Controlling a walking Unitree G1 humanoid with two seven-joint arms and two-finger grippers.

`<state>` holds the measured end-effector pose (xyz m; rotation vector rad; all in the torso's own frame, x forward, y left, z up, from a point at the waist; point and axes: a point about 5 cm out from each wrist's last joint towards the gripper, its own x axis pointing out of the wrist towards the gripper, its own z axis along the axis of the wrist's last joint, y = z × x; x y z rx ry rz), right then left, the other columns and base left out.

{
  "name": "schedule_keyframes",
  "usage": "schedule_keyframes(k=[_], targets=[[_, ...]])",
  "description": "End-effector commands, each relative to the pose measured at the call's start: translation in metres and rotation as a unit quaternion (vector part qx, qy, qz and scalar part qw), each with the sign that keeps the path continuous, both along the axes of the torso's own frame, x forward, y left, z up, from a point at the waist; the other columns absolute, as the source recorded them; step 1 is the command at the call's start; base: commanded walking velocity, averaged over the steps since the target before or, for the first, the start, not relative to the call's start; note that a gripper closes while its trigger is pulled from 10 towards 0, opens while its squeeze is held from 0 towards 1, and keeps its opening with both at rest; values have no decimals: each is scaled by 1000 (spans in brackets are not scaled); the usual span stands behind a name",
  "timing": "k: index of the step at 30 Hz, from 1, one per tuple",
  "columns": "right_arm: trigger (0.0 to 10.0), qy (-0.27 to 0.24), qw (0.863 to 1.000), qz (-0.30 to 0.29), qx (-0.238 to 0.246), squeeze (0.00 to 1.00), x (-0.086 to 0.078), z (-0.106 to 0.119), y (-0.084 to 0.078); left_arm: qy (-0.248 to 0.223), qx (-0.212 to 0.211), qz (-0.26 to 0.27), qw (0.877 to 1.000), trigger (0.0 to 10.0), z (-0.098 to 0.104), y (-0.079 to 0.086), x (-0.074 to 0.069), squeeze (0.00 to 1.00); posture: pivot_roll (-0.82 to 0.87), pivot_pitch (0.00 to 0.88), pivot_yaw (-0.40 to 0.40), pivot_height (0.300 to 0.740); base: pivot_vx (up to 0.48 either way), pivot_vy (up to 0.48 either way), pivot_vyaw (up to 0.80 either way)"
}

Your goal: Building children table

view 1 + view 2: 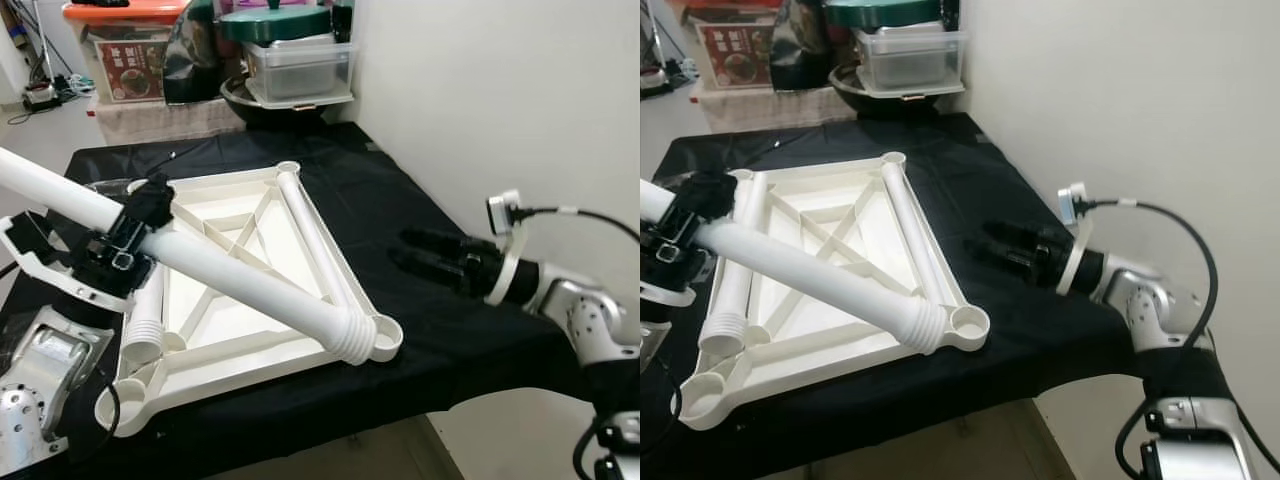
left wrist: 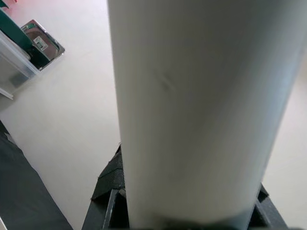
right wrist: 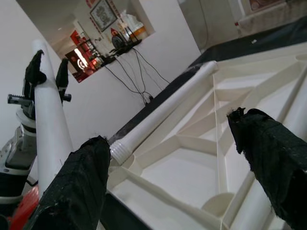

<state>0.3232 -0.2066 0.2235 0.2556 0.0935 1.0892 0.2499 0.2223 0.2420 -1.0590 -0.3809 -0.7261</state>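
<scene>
The table [image 1: 440, 330] w/ a black cloth takes up most of the view, w/ a white wall on the robot's right. On it lies the white table top [image 1: 225, 335], upside down, ribs up, w/ round holes at its corners.

Next biggest: the held leg [image 1: 250, 280], a long white tube. It slants across the table top, and its ridged end is in the air, short of the corner hole [image 1: 383, 338] nearest the robot's right. The left gripper [image 1: 135, 228] is clamped tight round this leg, up near the table top's left edge.

Two more legs lie on the table top: one [image 1: 315, 240] along the right edge, one [image 1: 148, 320] along the left edge w/ its ridged end toward the robot.

The right gripper [image 1: 1002, 245] hangs over the black cloth, near the table top's right side, not touching it. Its fingers [image 3: 79, 184] are spread wide apart, w/ nothing between them.

At the back stand a clear plastic box [image 1: 298, 68] & a dark bowl [image 1: 260, 105].
</scene>
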Motion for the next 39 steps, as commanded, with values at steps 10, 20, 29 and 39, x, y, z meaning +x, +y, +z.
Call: schedule_keyframes(k=[10, 20, 29, 39], targets=[[10000, -35, 978, 195, -72, 0, -9, 35, 91, 3, 54, -63, 997, 0, 1, -28, 4, 0, -45, 0, -8, 740, 0, 0, 0], [10000, 1, 943, 270, -195, 0, -20, 25, 134, -17, 109, -102, 989, 0, 11, -46, 5, 0, -38, 0, -15, 740, 0, 0, 0], [8431, 9, 917, 305, -257, 0, -29, 11, 159, -22, 137, -134, 981, 0, 13, -58, 14, 0, -51, 0, -4, 740, 0, 0, 0], [0, 14, 902, 330, -277, 0, -40, 3, 164, -25, 138, -146, 979, 0, 12, -64, 16, 0, -56, 0, -4, 740, 0, 0, 0]])
